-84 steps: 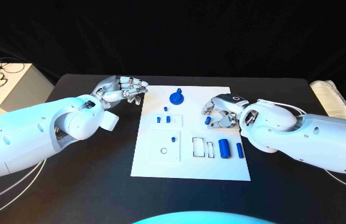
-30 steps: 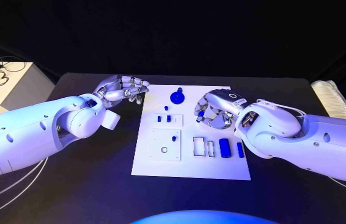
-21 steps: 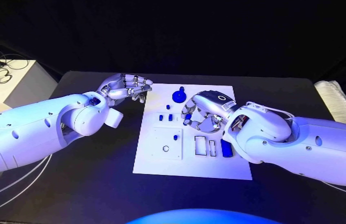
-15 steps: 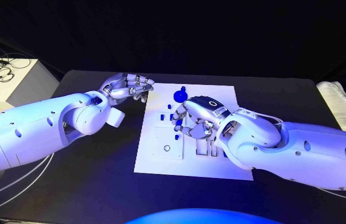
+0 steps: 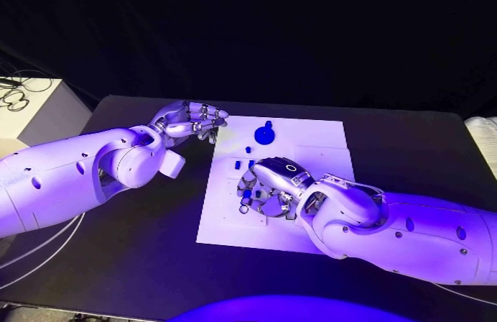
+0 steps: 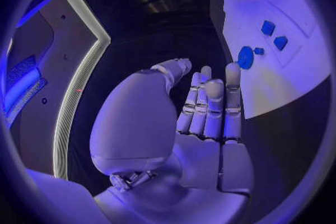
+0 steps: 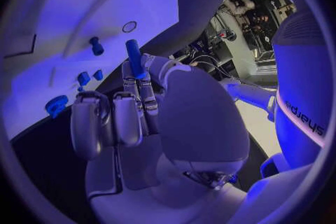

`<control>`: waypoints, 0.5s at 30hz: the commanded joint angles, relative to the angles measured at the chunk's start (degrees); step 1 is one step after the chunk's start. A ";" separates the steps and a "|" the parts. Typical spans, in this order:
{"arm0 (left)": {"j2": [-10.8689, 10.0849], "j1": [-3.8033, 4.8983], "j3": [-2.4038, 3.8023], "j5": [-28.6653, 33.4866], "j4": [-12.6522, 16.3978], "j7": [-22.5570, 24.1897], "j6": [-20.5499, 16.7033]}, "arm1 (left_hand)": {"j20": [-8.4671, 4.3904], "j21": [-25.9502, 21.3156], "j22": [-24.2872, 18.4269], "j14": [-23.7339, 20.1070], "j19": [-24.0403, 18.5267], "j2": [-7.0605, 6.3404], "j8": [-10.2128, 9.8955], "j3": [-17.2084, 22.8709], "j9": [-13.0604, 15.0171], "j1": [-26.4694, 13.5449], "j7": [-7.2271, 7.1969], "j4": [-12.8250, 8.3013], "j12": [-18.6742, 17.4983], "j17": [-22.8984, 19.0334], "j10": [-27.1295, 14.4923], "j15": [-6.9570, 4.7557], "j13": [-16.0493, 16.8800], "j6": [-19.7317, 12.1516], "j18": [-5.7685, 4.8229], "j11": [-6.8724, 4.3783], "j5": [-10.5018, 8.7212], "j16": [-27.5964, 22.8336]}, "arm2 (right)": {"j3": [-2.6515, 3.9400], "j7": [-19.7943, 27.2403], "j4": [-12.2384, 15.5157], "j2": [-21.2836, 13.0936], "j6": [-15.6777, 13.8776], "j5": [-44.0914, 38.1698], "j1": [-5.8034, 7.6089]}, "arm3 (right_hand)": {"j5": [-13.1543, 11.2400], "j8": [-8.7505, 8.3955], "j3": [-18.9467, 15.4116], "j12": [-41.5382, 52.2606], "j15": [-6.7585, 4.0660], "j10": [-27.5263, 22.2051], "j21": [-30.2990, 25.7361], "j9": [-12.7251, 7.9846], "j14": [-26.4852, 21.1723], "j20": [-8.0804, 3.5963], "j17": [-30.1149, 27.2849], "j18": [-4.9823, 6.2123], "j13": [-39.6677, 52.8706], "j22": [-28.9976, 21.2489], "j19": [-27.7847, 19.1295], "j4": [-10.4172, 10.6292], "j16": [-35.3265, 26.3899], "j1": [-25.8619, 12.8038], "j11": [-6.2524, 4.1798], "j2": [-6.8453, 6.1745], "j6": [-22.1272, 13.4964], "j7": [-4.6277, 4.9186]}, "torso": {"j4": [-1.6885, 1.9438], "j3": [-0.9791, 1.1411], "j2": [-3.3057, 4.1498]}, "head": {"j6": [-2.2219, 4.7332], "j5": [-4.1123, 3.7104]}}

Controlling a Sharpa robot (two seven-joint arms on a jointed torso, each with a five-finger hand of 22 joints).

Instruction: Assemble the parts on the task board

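Your right hand [image 7: 133, 106] pinches a blue peg [image 7: 134, 58] between thumb and finger, hovering over the white board [image 5: 321, 131] near its centre. The peg is held by its upper end only, so it could tilt or slip when pressed at the round hole [image 7: 129, 26], or jam on the rim. Your left hand [image 5: 192, 121] waits at the board's ten o'clock corner above the worktop [image 5: 145, 264], fingers curled on nothing.

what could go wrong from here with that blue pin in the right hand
1. The right hand pinches the blue pin only near its upper end, so it could tilt or slip before it reaches the round hole.
2. In the head view the right hand hangs over the task board, close to small blue parts it might knock.
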 commanded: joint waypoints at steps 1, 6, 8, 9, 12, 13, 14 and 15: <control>0.18 -0.01 0.05 -0.02 0.14 0.23 0.69 | 0.38 -0.34 -0.05 0.17 0.19 0.22 0.01 -0.42 -0.10 -0.01 0.17 0.11 0.39 0.16 -0.58 0.16 0.12 -0.31 0.77 0.00 0.03 0.27 | -0.05 1.41 -0.49 0.42 -0.07 -0.90 -0.41 | 0.22 0.19 4.08 0.13 -0.46 5.41 0.12 0.06 1.29 -0.49 -0.05 -0.87 0.80 8.43 2.37 -4.36 0.10 0.22 -5.05 0.64 -0.40 -0.03 | 0.06 0.09 0.02 | -0.25 0.13; 0.23 -0.01 0.04 0.01 0.12 0.16 0.82 | 0.38 -0.35 -0.05 0.10 0.20 0.21 0.01 -0.44 -0.10 -0.03 0.17 0.13 0.40 0.05 -0.59 0.17 0.12 -0.32 0.77 0.00 0.01 0.25 | -0.21 1.55 -1.04 0.82 0.29 -0.98 -0.93 | 0.22 0.19 4.12 0.11 -0.45 5.42 0.16 0.08 1.29 -0.48 -0.05 -0.88 0.82 8.46 2.39 -4.42 0.10 0.19 -5.04 0.66 -0.41 -0.02 | -0.04 0.04 0.00 | -0.50 0.40; 0.24 -0.01 0.04 0.00 0.11 0.14 0.84 | 0.38 -0.35 -0.05 0.10 0.20 0.21 0.01 -0.44 -0.10 -0.03 0.17 0.13 0.40 0.05 -0.59 0.17 0.12 -0.32 0.77 0.00 0.01 0.25 | -0.26 1.56 -1.21 0.88 0.44 -1.12 -1.12 | 0.22 0.19 4.12 0.11 -0.45 5.42 0.16 0.08 1.29 -0.48 -0.05 -0.88 0.82 8.46 2.39 -4.42 0.10 0.19 -5.04 0.66 -0.41 -0.02 | -0.08 0.08 0.02 | -0.50 0.53; 0.24 -0.01 0.04 0.00 0.11 0.13 0.86 | 0.39 -0.35 -0.06 0.06 0.20 0.20 0.01 -0.45 -0.10 -0.01 0.16 0.12 0.41 -0.03 -0.61 0.17 0.13 -0.33 0.77 -0.01 0.00 0.24 | -0.28 1.56 -1.27 0.90 0.47 -1.16 -1.18 | 0.22 0.19 4.12 0.11 -0.45 5.42 0.16 0.08 1.29 -0.48 -0.05 -0.88 0.82 8.46 2.39 -4.42 0.10 0.19 -5.04 0.66 -0.41 -0.02 | -0.07 0.09 0.03 | -0.50 0.58; 0.26 -0.01 0.04 -0.01 0.10 0.11 0.92 | 0.39 -0.35 -0.06 0.06 0.20 0.20 0.01 -0.45 -0.10 -0.01 0.16 0.12 0.41 -0.03 -0.61 0.17 0.13 -0.33 0.77 -0.01 0.00 0.24 | -0.32 1.56 -1.42 0.90 0.55 -1.26 -1.38 | 0.22 0.19 4.12 0.11 -0.45 5.42 0.16 0.08 1.29 -0.48 -0.05 -0.88 0.82 8.46 2.39 -4.42 0.10 0.19 -5.04 0.66 -0.41 -0.02 | -0.08 0.08 0.01 | -0.56 0.60; 0.27 -0.01 0.04 -0.02 0.10 0.10 0.94 | 0.39 -0.35 -0.06 0.06 0.20 0.20 0.01 -0.45 -0.10 -0.01 0.16 0.12 0.41 -0.03 -0.61 0.17 0.13 -0.33 0.77 -0.01 0.00 0.24 | -0.33 1.56 -1.45 0.89 0.59 -1.31 -1.42 | 0.22 0.19 4.12 0.11 -0.45 5.42 0.16 0.08 1.29 -0.48 -0.05 -0.88 0.82 8.46 2.39 -4.42 0.10 0.19 -5.04 0.66 -0.41 -0.02 | -0.06 0.07 0.00 | -0.57 0.59; 0.27 -0.01 0.04 -0.02 0.09 0.10 0.95 | 0.39 -0.35 -0.06 0.06 0.20 0.20 0.01 -0.45 -0.10 -0.01 0.16 0.12 0.41 -0.03 -0.61 0.17 0.13 -0.33 0.77 -0.01 0.00 0.24 | -0.34 1.56 -1.48 0.89 0.66 -1.36 -1.46 | 0.21 0.20 4.17 0.09 -0.44 5.43 0.13 0.11 1.30 -0.48 0.02 -0.87 0.87 8.44 2.37 -4.51 0.13 0.11 -5.04 0.68 -0.41 0.00 | -0.04 0.05 0.00 | -0.58 0.60; 0.28 -0.01 0.04 -0.03 0.08 0.09 0.97 | 0.39 -0.35 -0.06 0.06 0.20 0.20 0.01 -0.45 -0.10 -0.01 0.16 0.12 0.41 -0.03 -0.61 0.17 0.13 -0.33 0.77 -0.01 0.00 0.24 | -0.35 1.53 -1.54 0.88 0.81 -1.42 -1.52 | 0.21 0.20 4.17 0.09 -0.44 5.43 0.13 0.11 1.30 -0.48 0.02 -0.87 0.87 8.44 2.37 -4.51 0.13 0.11 -5.04 0.68 -0.41 0.00 | -0.04 0.07 0.00 | -0.59 0.61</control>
